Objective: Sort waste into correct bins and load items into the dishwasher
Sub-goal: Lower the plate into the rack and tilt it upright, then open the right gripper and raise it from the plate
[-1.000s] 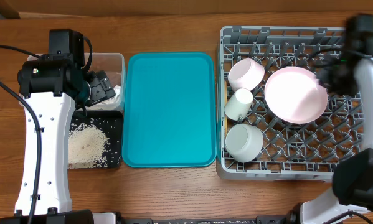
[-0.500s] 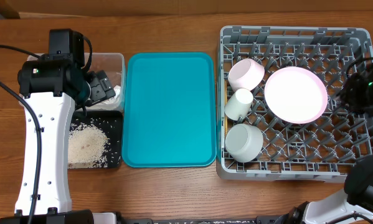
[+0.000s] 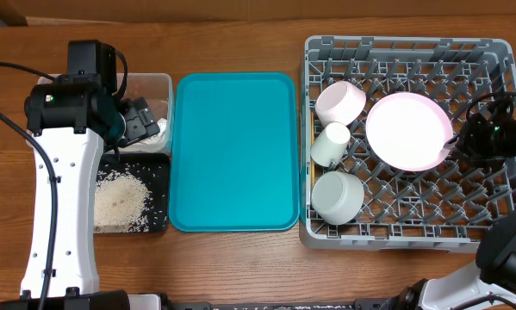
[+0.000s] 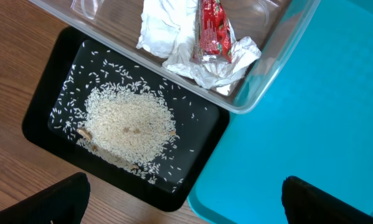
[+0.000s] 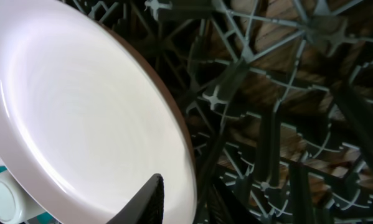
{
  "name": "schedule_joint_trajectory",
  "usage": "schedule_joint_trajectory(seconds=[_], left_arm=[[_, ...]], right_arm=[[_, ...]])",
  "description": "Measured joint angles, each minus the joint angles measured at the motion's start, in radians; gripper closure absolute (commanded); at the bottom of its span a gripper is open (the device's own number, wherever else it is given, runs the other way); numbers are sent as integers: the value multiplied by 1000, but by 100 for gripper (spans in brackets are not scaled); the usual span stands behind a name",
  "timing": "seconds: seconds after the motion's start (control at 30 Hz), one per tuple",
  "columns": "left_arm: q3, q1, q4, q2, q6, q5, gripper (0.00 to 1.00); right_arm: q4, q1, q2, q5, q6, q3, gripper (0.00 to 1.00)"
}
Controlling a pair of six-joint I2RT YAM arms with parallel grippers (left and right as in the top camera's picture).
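The round pale plate [image 3: 408, 129] leans in the grey dishwasher rack [image 3: 490, 226], beside a pale pink cup [image 3: 339, 102], a small white cup [image 3: 331, 145] and a white bowl [image 3: 337, 196]. My right gripper [image 3: 461, 138] straddles the plate's right rim. In the right wrist view one finger [image 5: 150, 199] lies over the plate's face [image 5: 80, 118]; the other is lost among dark rack pegs. My left gripper [image 4: 198, 205] hangs open above the black tray's corner [image 4: 55, 93]. Rice [image 4: 127, 121] lies in that tray. Tissue [image 4: 167, 31] and red wrapper [image 4: 214, 28] sit in the clear tub [image 4: 267, 68]. Chopsticks are out of view.
A teal serving tray [image 3: 233, 151] lies between the two bins and the rack. The clear tub [image 3: 158, 86] sits behind the black tray [image 3: 158, 176] at the left, under my left arm. Bare wooden tabletop [image 3: 240, 267] runs along the front.
My right arm has swung down from the rack's far right corner to the plate's right rim. The left arm and the things in the bins have not moved.
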Motion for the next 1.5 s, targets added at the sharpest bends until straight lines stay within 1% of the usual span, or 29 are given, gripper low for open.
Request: schedule_joint_trajectory(seconds=[0.1, 0.2, 0.23, 0.37, 0.47, 0.57, 0.7, 0.83, 0.93, 1.03, 1.07, 1.13, 1.23, 1.33, 1.43, 1.5], left_arm=[[0, 0, 0, 0, 0, 0, 0], [0, 0, 0, 0, 0, 0, 0], [0, 0, 0, 0, 0, 0, 0], [0, 0, 0, 0, 0, 0, 0], [0, 0, 0, 0, 0, 0, 0], [0, 0, 0, 0, 0, 0, 0], [0, 0, 0, 0, 0, 0, 0], [0, 0, 0, 0, 0, 0, 0], [0, 0, 0, 0, 0, 0, 0], [0, 0, 0, 0, 0, 0, 0], [0, 0, 0, 0, 0, 0, 0], [0, 0, 0, 0, 0, 0, 0], [0, 0, 0, 0, 0, 0, 0], [0, 0, 0, 0, 0, 0, 0], [0, 0, 0, 0, 0, 0, 0], [0, 0, 0, 0, 0, 0, 0]], right_arm=[[23, 12, 0, -2, 0, -21, 76], [72, 23, 0, 4, 4, -79, 83], [85, 25, 0, 8, 8, -99, 83], [114, 25, 0, 0, 19, -134, 95], [113, 19, -16, -19, 39, -121, 96], [66, 21, -16, -17, 43, -100, 96], [-68, 21, -14, 10, 42, 2, 96], [-173, 24, -24, 60, 47, 193, 96], [-248, 53, -59, 197, 100, 337, 96], [-268, 148, -134, 375, 164, 410, 96], [-268, 170, -148, 407, 175, 416, 96], [-268, 322, -212, 576, 222, 433, 96], [-293, 516, -236, 776, 274, 436, 96], [-324, 660, -230, 956, 339, 414, 96], [-344, 740, -228, 1097, 410, 342, 96], [-334, 763, -228, 1164, 454, 283, 96]])
